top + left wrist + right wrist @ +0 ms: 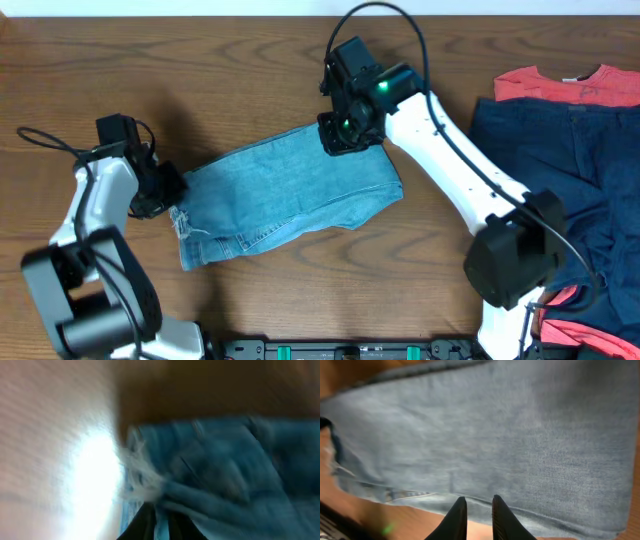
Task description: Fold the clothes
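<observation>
Right wrist view first: the right gripper (478, 501) has its two dark fingers drawn close, with only a narrow slit between them. It sits at the far edge of the jeans (290, 190). Whether the fingers pinch that edge or merely hover over it, I cannot tell. From overhead this gripper sits at the upper right corner of the denim.

The left gripper (159, 519) is at the opposite end, by the frayed hem. Its own camera is badly blurred. A sliver of blue may lie between the fingers, and it is clenched, perhaps on the hem.

The light-blue jeans lie mid-table (200, 60) as a short slanted band, the white fray at the left end. They look already doubled over at least once, and I judge this pair to be part-folded, with another fold and some squaring-up likely to come.

At the right edge the dark navy garment (560, 150) lies spread and loose over the coral-red T-shirt (545, 85), well apart from the jeans. Neither looks folded — so most of the task remains.

No brand or writing can be read. A pale tag shows at the T-shirt's collar, too small to make out.
</observation>
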